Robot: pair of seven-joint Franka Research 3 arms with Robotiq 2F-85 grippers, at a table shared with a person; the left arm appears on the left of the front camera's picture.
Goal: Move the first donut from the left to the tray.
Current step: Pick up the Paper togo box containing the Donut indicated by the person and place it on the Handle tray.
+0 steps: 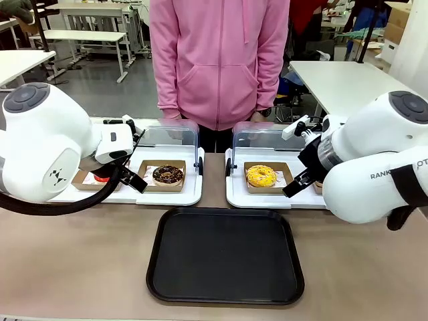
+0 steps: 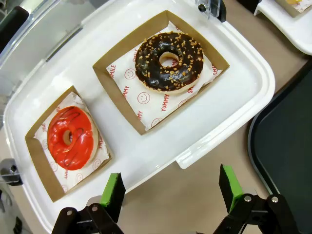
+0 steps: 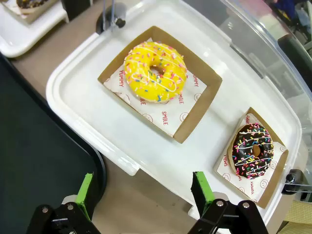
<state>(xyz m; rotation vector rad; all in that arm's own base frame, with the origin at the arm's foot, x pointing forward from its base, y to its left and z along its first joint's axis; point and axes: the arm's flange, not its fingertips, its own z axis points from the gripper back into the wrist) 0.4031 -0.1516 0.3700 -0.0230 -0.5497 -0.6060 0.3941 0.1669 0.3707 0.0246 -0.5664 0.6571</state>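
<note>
Red glaze catches the eye: the first donut from the left, a glossy ring with darker drizzle lines, sits on printed paper in its shallow brown cardboard holder, at the left end of the left white tray. The holder's rim runs just beside the tray's rounded lip. Open white plastic separates it from the larger holder of the chocolate donut, dark and nut-crumbed, farther along the same tray.

The left tool hangs above that tray's near edge, green pads spread wide with nothing between them. The red donut lies off to one side of the jaws, not under them. Over on the other side, the right tool is spread wide too and empty, poised over the near lip of the right white tray. There a yellow donut with sprinkles and a small sprinkled chocolate donut sit in their own holders.

Clear domed lids stand tipped up behind both white trays. Front and centre lies the black tray, smooth and low-rimmed with rounded corners. Its flat floor is open on the tan worktop, and its far edge is just beside the white trays. A person in a pink hoodie stands at the far side, with pale tables behind.
</note>
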